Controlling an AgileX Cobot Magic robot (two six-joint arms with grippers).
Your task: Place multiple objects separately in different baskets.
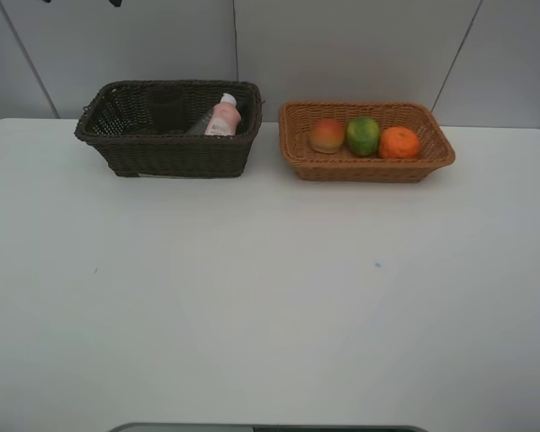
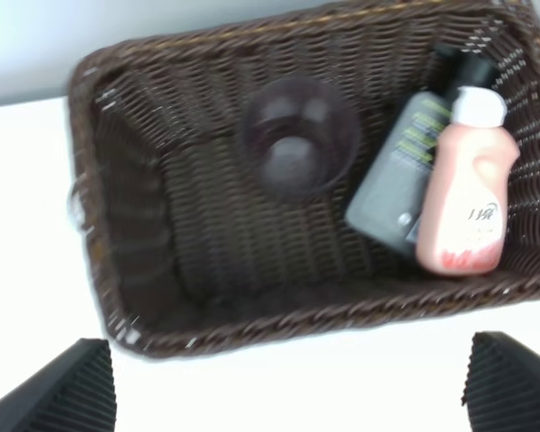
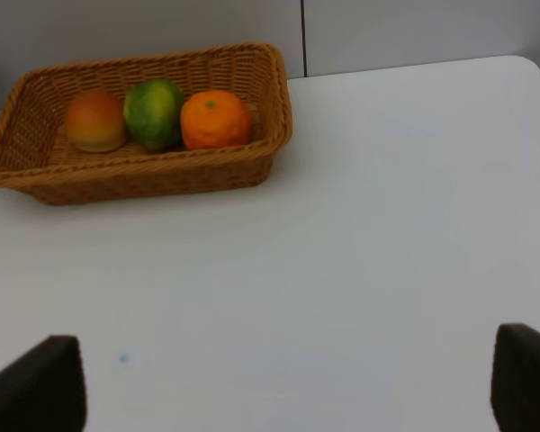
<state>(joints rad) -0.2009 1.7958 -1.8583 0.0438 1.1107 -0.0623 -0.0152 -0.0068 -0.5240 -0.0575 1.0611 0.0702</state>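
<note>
- Already, going by how things lie, the sorting looks done: in the dark basket (image 2: 126, 270) on the left sit the mauve cup (image 2: 292, 139), the dark green bottle (image 2: 405, 171) and the pink bottle (image 2: 463, 193), the two bottles touching, caps toward the far wall.
- My left hand (image 2: 288, 387) hangs just before that basket's near rim, fingers spread wide, gripping nothing.
- The tan basket (image 1: 292, 148) holds peach (image 1: 327, 135), green fruit (image 1: 363, 135) and orange (image 1: 399, 142) in a row.
- My right hand (image 3: 288, 387) is wide open, empty, well short of it.
- Nothing lies loose on the counter (image 1: 270, 297); I judge pulling back comes next.
</note>
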